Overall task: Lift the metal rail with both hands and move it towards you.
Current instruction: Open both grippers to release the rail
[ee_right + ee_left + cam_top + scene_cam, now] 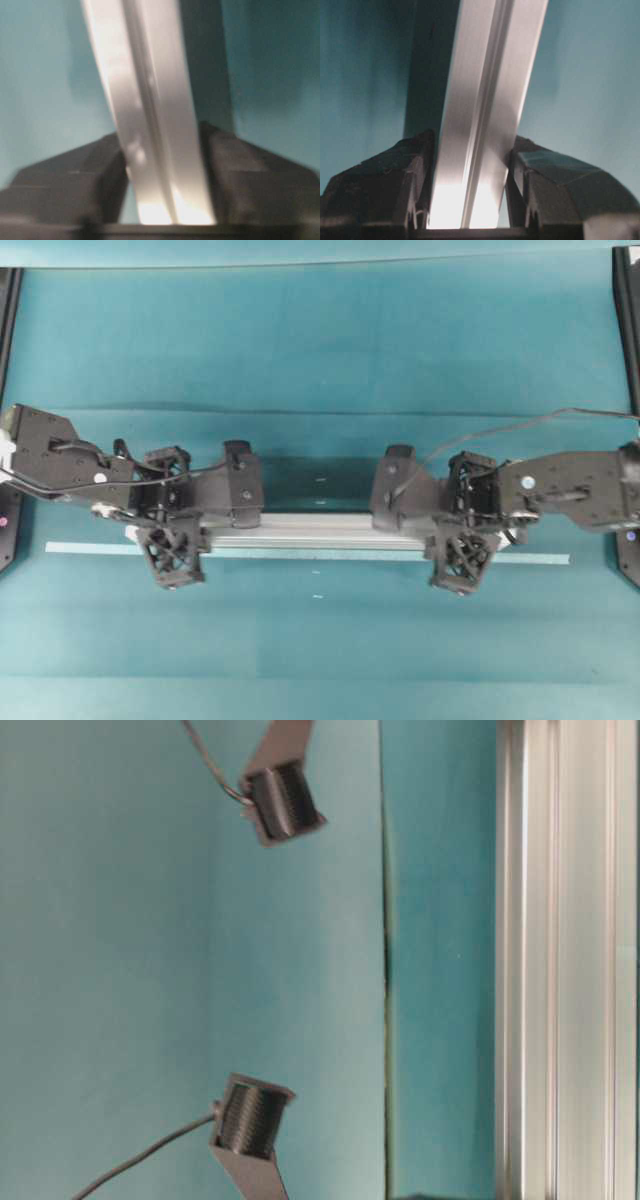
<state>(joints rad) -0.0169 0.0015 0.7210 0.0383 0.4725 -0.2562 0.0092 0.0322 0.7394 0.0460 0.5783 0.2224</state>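
A teal tabletop point(320, 340) carries a pale-green tape strip point(300, 553) running from 9 to 3 o'clock. Just above it lies the metal rail point(320, 529), spanning the middle. The left gripper point(172, 540) clamps the rail toward 9 o'clock, and the right gripper point(462, 540) clamps it toward 3 o'clock, fingers point(385, 190) pressed against both sides.

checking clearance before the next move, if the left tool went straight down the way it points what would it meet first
The left tool points down, its fingers on either side of the metal rail. Straight on, it would most likely meet the teal table just beneath; the dark shadow beside the rail suggests a small gap, but depth is unclear.
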